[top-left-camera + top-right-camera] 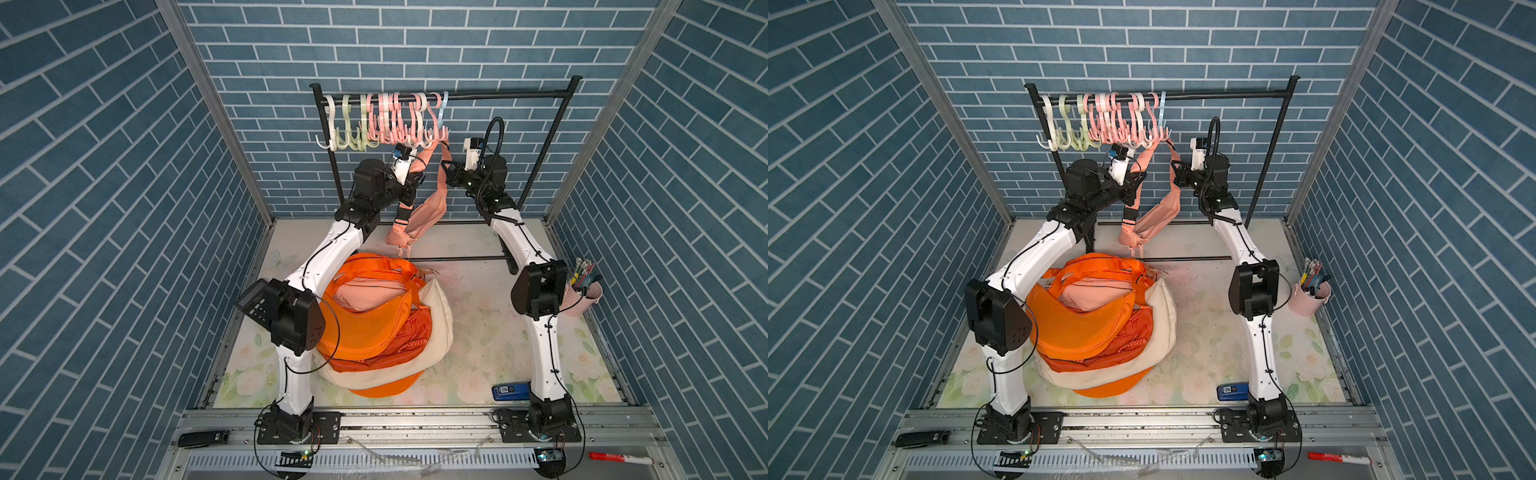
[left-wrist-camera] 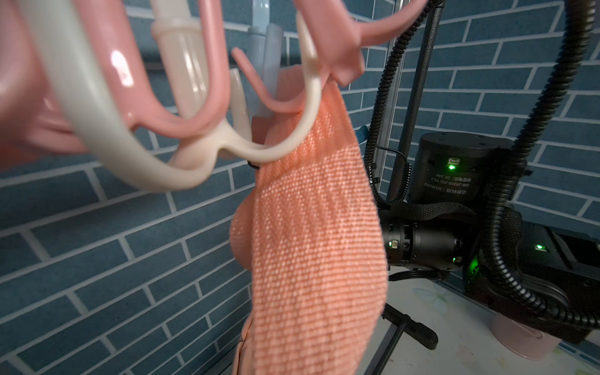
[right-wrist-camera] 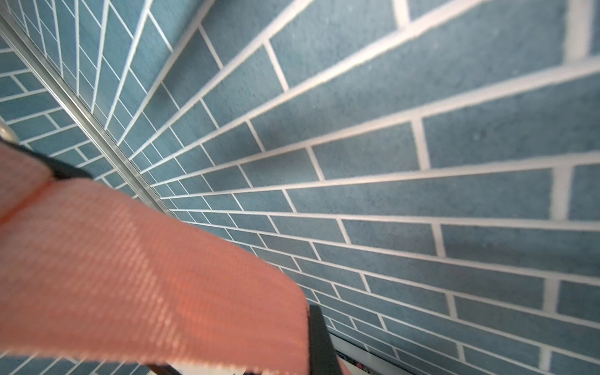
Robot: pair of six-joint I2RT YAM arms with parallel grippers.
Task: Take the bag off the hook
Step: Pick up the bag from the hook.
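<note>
In both top views the pink bag (image 1: 419, 216) hangs at 12 o'clock of the surface (image 1: 478, 324), clear of it. Its strap (image 1: 443, 189) loops over a pink hook (image 1: 441, 139) at the 3 o'clock end of the cluster on the rack rail (image 1: 507, 94). The left fingers (image 1: 415, 183) are closed on the strap's 9 o'clock run and the right fingers (image 1: 450, 171) on its 3 o'clock run, both just below the hook. A heap of orange and cream bags (image 1: 374, 324) lies toward 7 o'clock, well apart.

In the left wrist view the woven strap (image 2: 311, 227) rises into the prongs. A cream hook (image 2: 285, 143) crosses in front of it, and we cannot tell there which prong carries it.

In the right wrist view the strap (image 3: 146, 259) lies across a dark finger (image 3: 319, 341).

We judge the grasp made and the unhooking not yet begun. Next, both arms should raise the loop together above the prong tip, then draw it toward 6 o'clock without snagging neighbouring hooks.
</note>
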